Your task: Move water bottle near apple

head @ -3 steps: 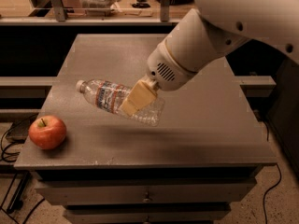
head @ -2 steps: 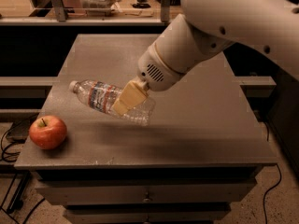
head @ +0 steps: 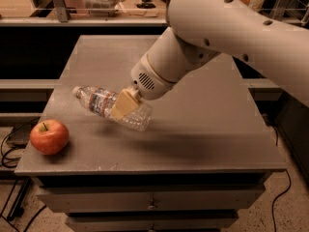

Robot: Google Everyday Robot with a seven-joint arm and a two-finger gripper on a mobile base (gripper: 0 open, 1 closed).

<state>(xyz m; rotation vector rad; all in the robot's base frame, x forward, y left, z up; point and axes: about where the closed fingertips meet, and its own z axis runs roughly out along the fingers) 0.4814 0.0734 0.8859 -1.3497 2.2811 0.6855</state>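
Behind the water bottle, the far finger of the gripper is hidden; only one tan finger is seen, across the bottle's middle, and the bottle is judged to be let go by the two. The arm is cut off at the top and right edges. Whether the bottle's base touches the surface cannot be confirmed. The bottle is tilted left of centre over the table, cap towards the far left, base towards the near right. The apple is set at the near left corner, apart from the bottle. A grey table top is recorded, with a drawer under its near edge, cables on the floor at left, and a shelf at the far side whose contents are not made out. Counted: one bottle, one apple, one arm, one gripper.
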